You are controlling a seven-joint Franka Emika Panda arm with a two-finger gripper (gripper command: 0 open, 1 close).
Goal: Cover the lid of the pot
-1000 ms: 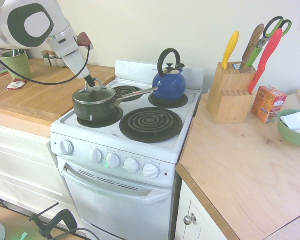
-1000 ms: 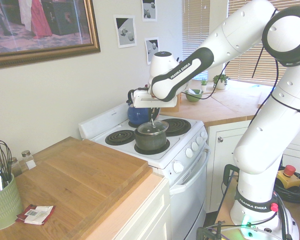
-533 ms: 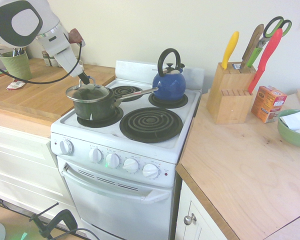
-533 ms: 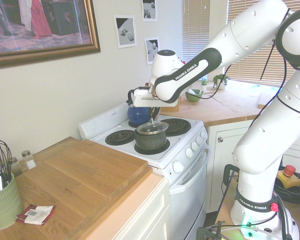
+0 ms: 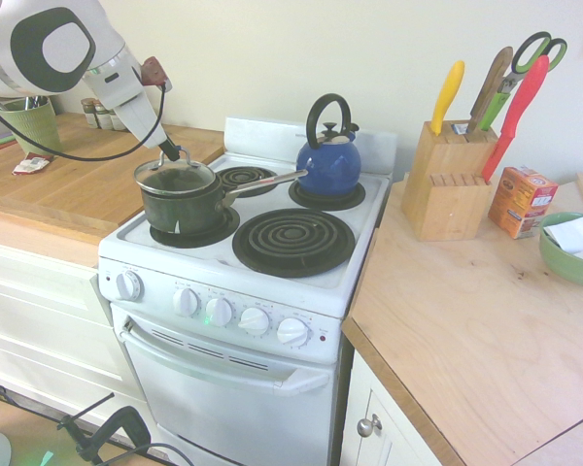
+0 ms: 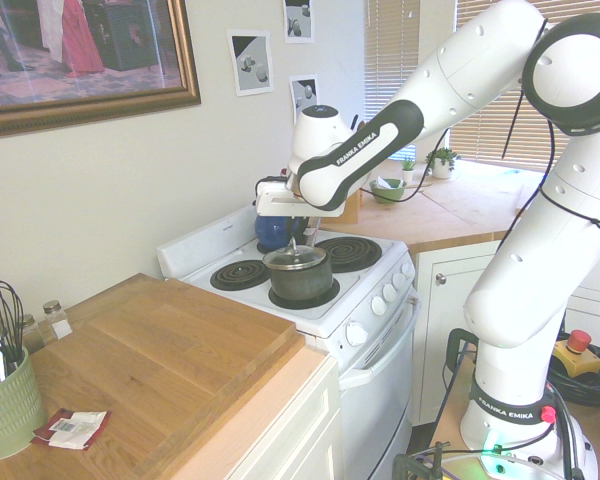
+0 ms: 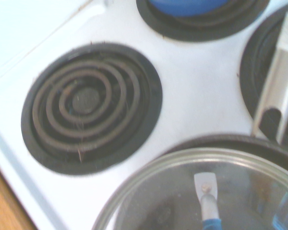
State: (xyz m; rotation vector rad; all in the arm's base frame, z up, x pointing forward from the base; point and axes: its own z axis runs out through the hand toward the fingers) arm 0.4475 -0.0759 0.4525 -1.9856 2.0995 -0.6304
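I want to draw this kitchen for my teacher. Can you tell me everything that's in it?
stove: one, white, between the wooden counters
pot: one, dark green, front burner near the arm
lid: one, clear glass, held tilted over the pot
kettle: one, blue, back burner
knife block: one, wooden, counter beside the stove
box: one, orange, beside the knife block
bowl: one, green, counter's far edge
utensil cup: one, green, on the other counter
packet: one, red and white, beside the cup
painting: one, gold frame, wall
fingers: black, shut on the lid's knob
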